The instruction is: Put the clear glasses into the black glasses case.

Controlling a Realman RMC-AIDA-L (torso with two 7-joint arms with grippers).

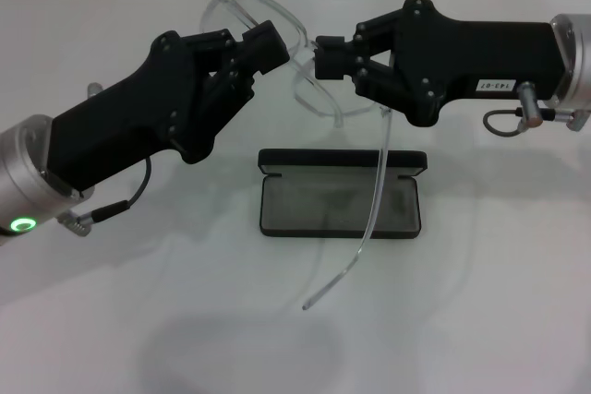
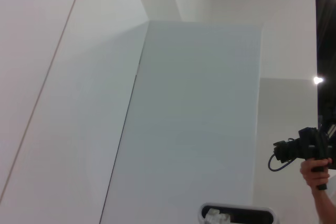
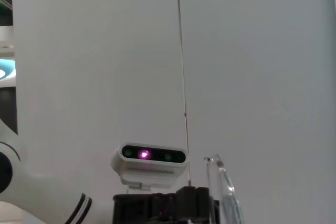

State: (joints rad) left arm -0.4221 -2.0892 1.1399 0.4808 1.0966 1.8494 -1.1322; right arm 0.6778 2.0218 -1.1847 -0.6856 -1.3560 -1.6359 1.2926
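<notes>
Clear glasses (image 1: 305,71) held aloft above the open black glasses case (image 1: 342,193).

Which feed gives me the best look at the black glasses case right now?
The head view: the black glasses case lies open on the table, grey lining showing, below the clear glasses held between both grippers. Neither wrist view shows the case; both point at walls.

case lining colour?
Grey, inside the open black glasses case; head view shows it best.
</notes>
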